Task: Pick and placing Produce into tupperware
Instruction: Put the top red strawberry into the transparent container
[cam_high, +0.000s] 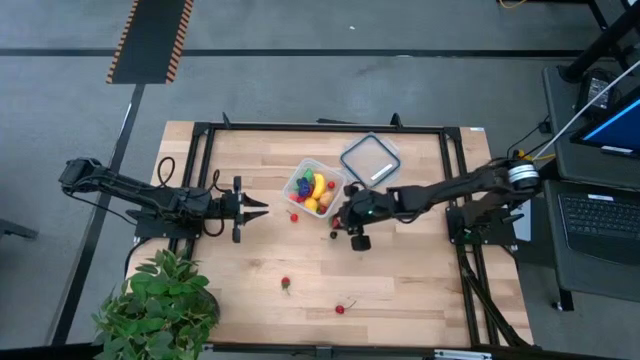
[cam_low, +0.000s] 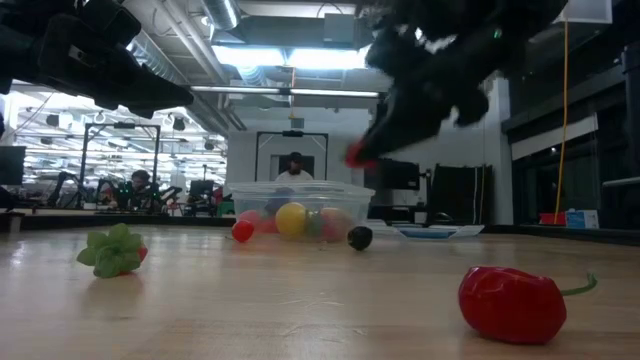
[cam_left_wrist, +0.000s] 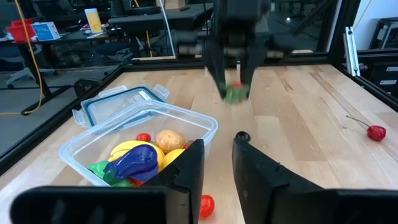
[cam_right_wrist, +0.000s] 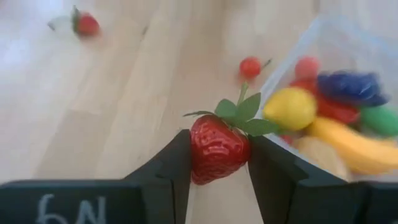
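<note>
- Our right gripper (cam_right_wrist: 219, 163) has its two dark fingers closed partway on a strawberry (cam_right_wrist: 217, 148), pinching it by its sides so the green leaves stand clear above the fingers; we judge this side grip leaves the fruit free to drop straight down on release.
- In the high view that gripper (cam_high: 338, 217) sits just beside the tub (cam_high: 314, 186), on the side nearer the table's right edge, apparently on its way to drop the berry in.
- The tub is clear, thin-walled plastic, square with rounded corners, near the middle of the tabletop toward the far edge. It already holds a smooth yellow lemon (cam_right_wrist: 290, 107), a curved banana (cam_right_wrist: 348, 144), a blue-purple piece (cam_left_wrist: 134, 159), a tan potato (cam_left_wrist: 169, 140) and some red and green pieces.
- The flat clear lid (cam_high: 369, 159) with its blue-grey rim lies just beyond the tub, out of the way of loading.
- Our left gripper (cam_left_wrist: 216, 167) hovers off the tub's left side, its fingers slightly apart and holding nothing; it seems to be waiting.
- Loose produce is left on the bare wood: a small cherry (cam_high: 294, 216) and a dark piece (cam_high: 333, 236) near the tub, a strawberry (cam_high: 286, 284) and a glossy red pepper (cam_high: 341, 308) nearer the front edge.
- The table (cam_high: 420, 300) is pale, smooth butcher-block wood.
</note>
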